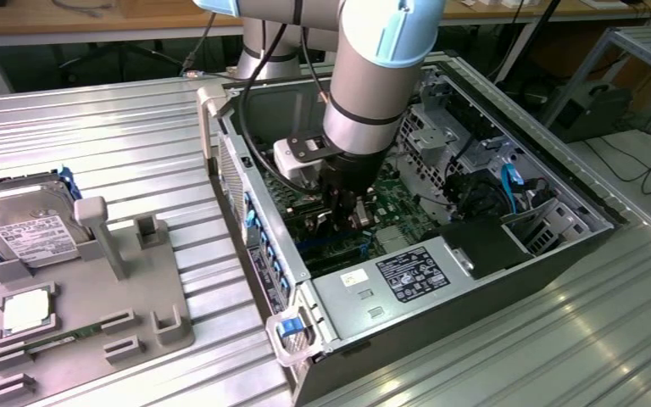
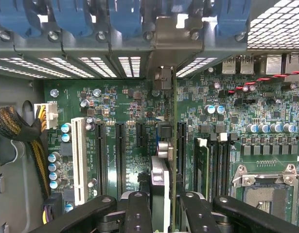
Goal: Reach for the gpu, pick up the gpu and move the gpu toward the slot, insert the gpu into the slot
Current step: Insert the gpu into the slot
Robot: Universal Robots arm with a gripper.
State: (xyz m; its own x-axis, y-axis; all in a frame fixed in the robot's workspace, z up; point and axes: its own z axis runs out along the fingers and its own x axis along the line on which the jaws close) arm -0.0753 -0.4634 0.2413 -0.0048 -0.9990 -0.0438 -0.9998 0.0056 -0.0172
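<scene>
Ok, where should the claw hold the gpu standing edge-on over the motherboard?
The gpu by its free long edge, coming down toward the motherboard, a finger on each flat face. It is thin and on edge, so only the faces offer grip, as the claw does.

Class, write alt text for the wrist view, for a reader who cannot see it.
The pincer holds the gpu edge-on and upright over the green motherboard, its metal bracket up against the case's rear card openings. Black card slots lie on one side, the processor socket on the other.
</scene>
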